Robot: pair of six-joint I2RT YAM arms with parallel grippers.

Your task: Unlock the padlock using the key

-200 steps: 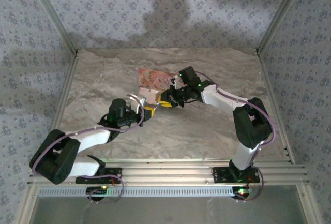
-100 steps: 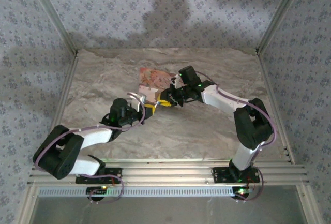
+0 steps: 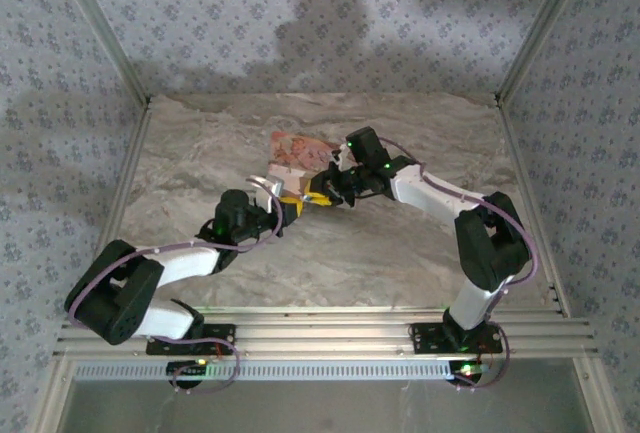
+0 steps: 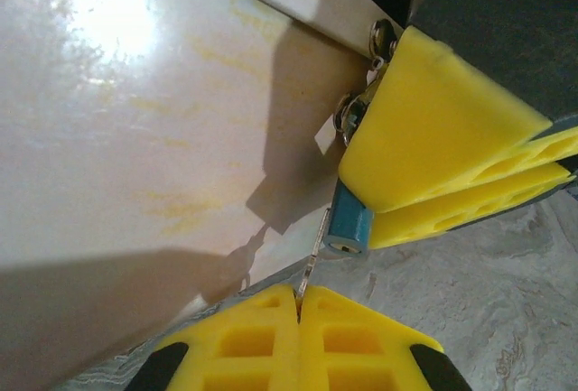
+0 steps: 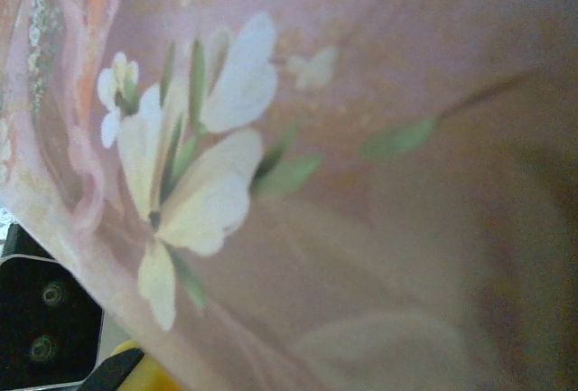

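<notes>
Left end effector (image 4: 299, 299) pinched shut on the key (image 4: 313, 248) | right end effector (image 4: 368, 213) clamps the teal padlock (image 4: 349, 227) beside the pink box (image 4: 135, 138) | risk, I judge: the blade sits just beside the lock's end, so a misaligned push could twist the key from its thin grip.

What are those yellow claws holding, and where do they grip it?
Left gripper pinches the thin key by its near end; right gripper clamps the teal padlock by its body.
</notes>
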